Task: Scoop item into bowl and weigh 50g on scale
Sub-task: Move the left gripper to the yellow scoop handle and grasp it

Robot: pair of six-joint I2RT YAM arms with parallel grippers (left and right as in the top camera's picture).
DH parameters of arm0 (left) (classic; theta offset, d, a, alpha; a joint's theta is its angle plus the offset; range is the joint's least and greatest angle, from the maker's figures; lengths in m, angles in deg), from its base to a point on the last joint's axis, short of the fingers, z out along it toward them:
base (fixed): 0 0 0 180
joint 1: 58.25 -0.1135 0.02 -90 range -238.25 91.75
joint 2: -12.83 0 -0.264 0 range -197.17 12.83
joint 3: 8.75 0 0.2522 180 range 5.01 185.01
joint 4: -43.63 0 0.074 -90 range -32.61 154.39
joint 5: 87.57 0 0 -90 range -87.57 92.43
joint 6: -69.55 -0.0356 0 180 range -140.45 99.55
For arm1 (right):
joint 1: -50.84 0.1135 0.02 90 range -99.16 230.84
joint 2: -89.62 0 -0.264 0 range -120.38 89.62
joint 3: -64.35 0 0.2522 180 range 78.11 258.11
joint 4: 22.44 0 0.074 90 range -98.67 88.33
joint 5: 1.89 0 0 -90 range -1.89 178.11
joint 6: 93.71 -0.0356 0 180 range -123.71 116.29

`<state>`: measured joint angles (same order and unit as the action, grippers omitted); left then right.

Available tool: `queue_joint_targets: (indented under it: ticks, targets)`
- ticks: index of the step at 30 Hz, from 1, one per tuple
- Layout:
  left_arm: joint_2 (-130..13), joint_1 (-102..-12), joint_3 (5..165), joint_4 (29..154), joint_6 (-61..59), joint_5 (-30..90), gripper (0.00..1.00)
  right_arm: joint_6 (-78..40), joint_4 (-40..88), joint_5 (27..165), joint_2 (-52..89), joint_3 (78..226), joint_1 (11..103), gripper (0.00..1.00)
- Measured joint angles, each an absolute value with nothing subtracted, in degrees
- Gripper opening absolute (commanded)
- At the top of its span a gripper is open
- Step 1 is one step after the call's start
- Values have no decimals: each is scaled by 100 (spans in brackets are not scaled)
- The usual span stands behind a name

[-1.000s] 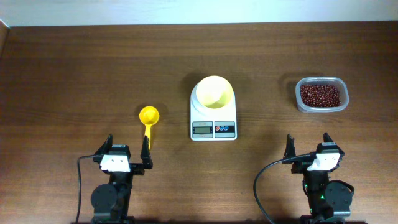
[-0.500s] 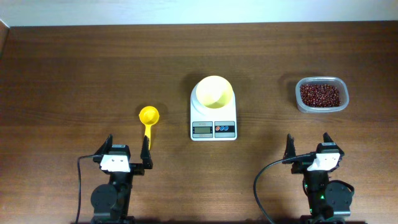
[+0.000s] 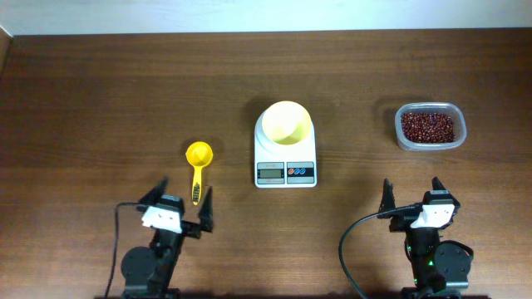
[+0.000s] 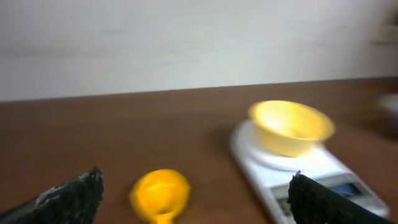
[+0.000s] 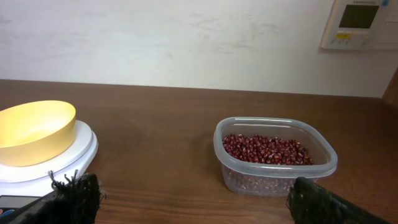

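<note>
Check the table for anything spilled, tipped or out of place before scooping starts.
Nothing stands out. The beans all sit inside the clear container, with none on the table. The bowl stands upright and empty on the scale, and the yellow scoop lies flat to the scale's left.

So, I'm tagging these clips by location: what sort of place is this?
Probably an indoor lab or office workbench, not a home kitchen: a wooden table against a plain white wall, with a wall-mounted control panel.
</note>
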<state>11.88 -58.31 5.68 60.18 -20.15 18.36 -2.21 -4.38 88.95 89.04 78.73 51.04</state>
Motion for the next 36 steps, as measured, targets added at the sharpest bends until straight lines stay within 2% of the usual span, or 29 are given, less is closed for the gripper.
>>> queue_joint_targets:
  ticks: [4, 7, 10, 13, 14, 19, 23, 26, 30, 36]
  targets:
    - [1188, -5831, 557, 5574, -2011, 3263, 99, -219, -438, 8895, 8904, 7873, 5104, 99]
    - [1201, -5831, 559, 4328, -1991, 3516, 99, -221, -438, 8893, 8904, 7873, 5104, 99]
    - [1205, -5831, 810, 4215, -1996, 3442, 99, -223, -438, 8893, 8904, 7873, 5104, 99]
    - [1000, -5831, 1709, 5251, -2208, 3298, 99, -221, -438, 8895, 8904, 7873, 5104, 99]
    - [735, -5826, 2248, 6228, -2319, 3108, 99, -221, -436, 8893, 8902, 7873, 5104, 99]
    - [-1457, -5826, 4578, 9213, -2662, 2273, 99, -217, -438, 8893, 8893, 7873, 5107, 99]
    - [-3055, -5826, 5018, 9609, -2706, 2537, 99, -221, -438, 8893, 8904, 7873, 5107, 99]
    - [-3750, -5977, 5064, 9760, -2354, 2557, 99, -221, -438, 8895, 8895, 7873, 5107, 99]
    - [-5240, -6327, 5846, 10925, -2037, 2367, 99, -221, -438, 8895, 8899, 7873, 5107, 99]
    - [-6757, -6349, 6305, 10625, -1972, 2065, 99, -219, -438, 8893, 8897, 7873, 5107, 99]
